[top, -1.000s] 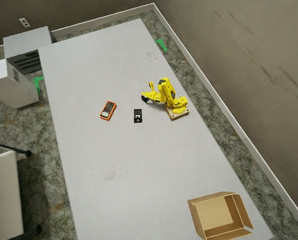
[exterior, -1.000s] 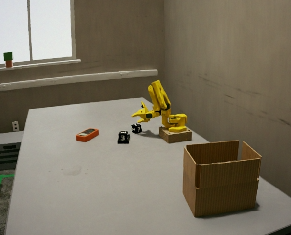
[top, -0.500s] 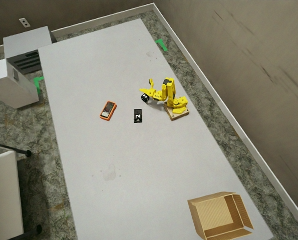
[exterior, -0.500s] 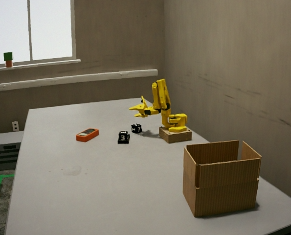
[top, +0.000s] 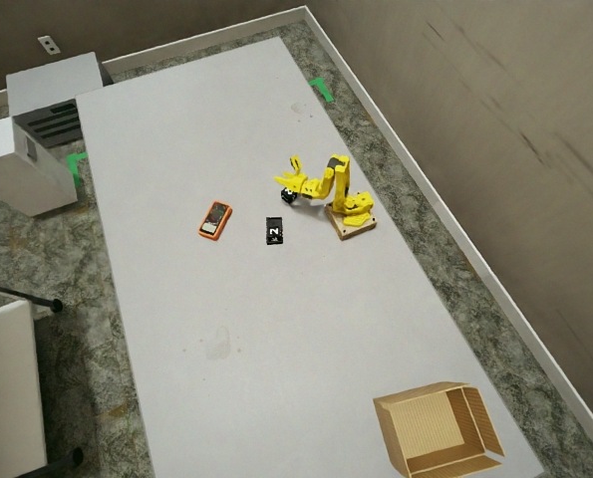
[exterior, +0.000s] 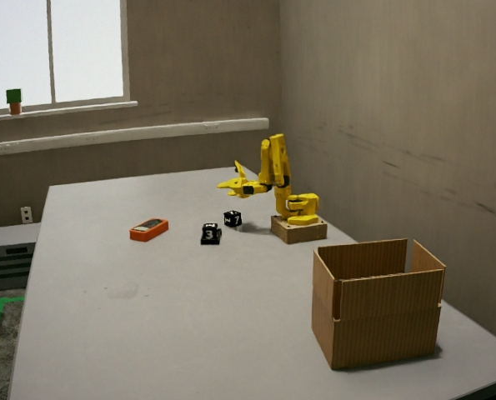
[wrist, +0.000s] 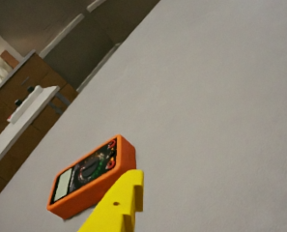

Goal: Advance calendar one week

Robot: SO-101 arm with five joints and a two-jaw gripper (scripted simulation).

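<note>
The black tray [top: 274, 221] [exterior: 210, 242] lies on the table in front of the arm. One black cube [top: 274, 232] [exterior: 209, 233] sits in its end nearer the exterior camera. A white 3 faces that camera, and its top digit looks like a 2 turned sideways. The tray's other end is empty. The second black cube [top: 288, 194] [exterior: 232, 218] is outside the tray on the table, with a 7 towards the exterior camera. My gripper [top: 285, 168] [exterior: 227, 174] is open and empty, raised above this cube. The month side and the front digits are hidden.
An orange multimeter [top: 215, 220] [exterior: 149, 229] [wrist: 92, 176] lies beyond the tray from the arm. An open cardboard box [top: 430, 426] [exterior: 381, 314] stands far off near the table's end. One yellow finger [wrist: 119, 203] shows in the wrist view.
</note>
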